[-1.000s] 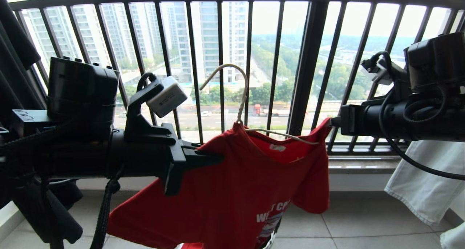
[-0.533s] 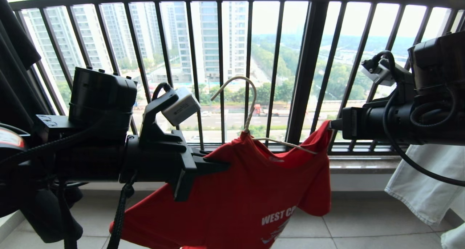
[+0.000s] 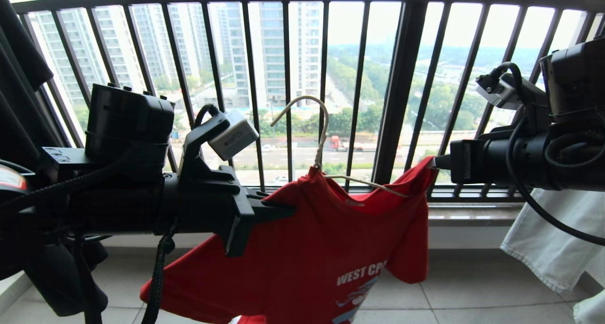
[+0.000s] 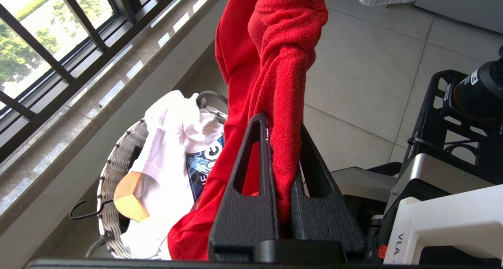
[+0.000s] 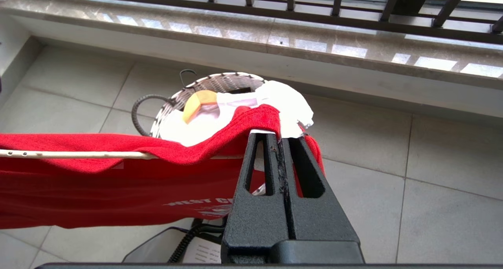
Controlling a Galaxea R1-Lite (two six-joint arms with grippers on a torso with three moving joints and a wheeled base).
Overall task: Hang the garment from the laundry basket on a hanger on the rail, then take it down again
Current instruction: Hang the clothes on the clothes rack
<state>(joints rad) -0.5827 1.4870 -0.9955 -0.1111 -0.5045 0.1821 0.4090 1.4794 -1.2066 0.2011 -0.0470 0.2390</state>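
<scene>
Left end effector (image 3: 288,209): it is pinching one shoulder of the garment (image 3: 307,248); in the left wrist view the two black fingers (image 4: 251,190) are pressing together on a bunched fold of red cloth.
Right end effector (image 3: 435,162): it is clamping the opposite shoulder; in the right wrist view its fingers are meeting almost edge to edge with the red hem (image 5: 259,118) caught at the tips.
What has just changed: over the last second both arms have barely moved, so the shirt is hanging much as before in the head view.
Meaning for the task: I judge the shirt is now being held clear of the laundry basket and spread for hanging, with the hanging itself not yet done.
Garment: it is hanging stretched between the two arms, in front of the black window railing (image 3: 283,78), above the floor tiles.
Hanger (image 3: 321,135): its thin wire hook is standing free above the collar, catching on nothing; one wire arm is running inside the neckline toward the right end effector.
Laundry basket (image 5: 220,82): it is sitting on the floor below, holding a white shirt (image 4: 173,143) and a wooden hanger (image 4: 129,194).
Rail: not showing in any view.
</scene>
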